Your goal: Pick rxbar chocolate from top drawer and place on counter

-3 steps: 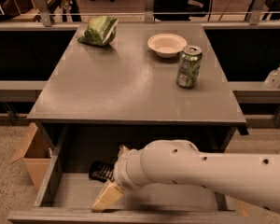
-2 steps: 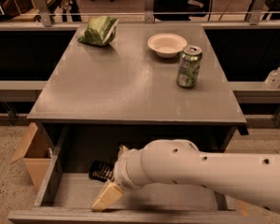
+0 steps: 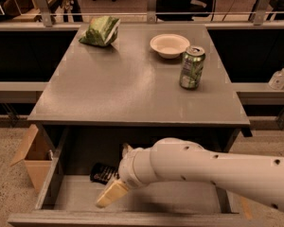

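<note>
The rxbar chocolate (image 3: pixel 102 172), a dark flat bar, lies on the floor of the open top drawer (image 3: pixel 146 200) toward its back left. My gripper (image 3: pixel 117 172) reaches down into the drawer from the right, at the bar's right end. One tan finger (image 3: pixel 111 194) points down in front of the bar, and the tip of the other (image 3: pixel 127 149) shows behind it. The fingers stand apart, and the bar rests on the drawer floor. The grey counter (image 3: pixel 132 89) is above the drawer.
On the counter stand a green chip bag (image 3: pixel 101 31) at the back left, a white bowl (image 3: pixel 169 45) and a green soda can (image 3: pixel 192 67) at the right. A cardboard box (image 3: pixel 32 156) sits on the floor left of the drawer. My white arm (image 3: pixel 217 174) covers the drawer's right half.
</note>
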`<state>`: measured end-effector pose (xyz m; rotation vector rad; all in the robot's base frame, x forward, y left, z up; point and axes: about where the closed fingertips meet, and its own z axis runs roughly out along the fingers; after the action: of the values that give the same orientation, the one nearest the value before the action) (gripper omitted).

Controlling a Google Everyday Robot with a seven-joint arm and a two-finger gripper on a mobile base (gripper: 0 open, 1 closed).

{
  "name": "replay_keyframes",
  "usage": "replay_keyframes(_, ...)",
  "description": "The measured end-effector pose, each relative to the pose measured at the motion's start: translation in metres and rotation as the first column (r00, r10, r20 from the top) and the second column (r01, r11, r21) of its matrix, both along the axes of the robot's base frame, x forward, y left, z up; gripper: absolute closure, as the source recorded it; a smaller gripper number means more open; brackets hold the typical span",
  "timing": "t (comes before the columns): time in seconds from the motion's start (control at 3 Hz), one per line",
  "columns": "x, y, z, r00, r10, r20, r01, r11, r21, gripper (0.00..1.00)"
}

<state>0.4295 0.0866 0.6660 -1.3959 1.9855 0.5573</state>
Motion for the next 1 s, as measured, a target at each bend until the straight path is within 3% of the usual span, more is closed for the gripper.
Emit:
replay_keyframes(0.33,0.022,-0.009,0.009,0.9999,-0.011,0.001,0.011,0.993,0.118,0.00)
replay_keyframes(0.67,0.034,-0.015,0.015,0.9998,-0.018,0.001,0.018,0.986,0.164,0.00)
replay_keyframes(1.0,0.038,-0.015,0.012,0.9991,-0.035,0.023,0.032,0.993,0.116,0.00)
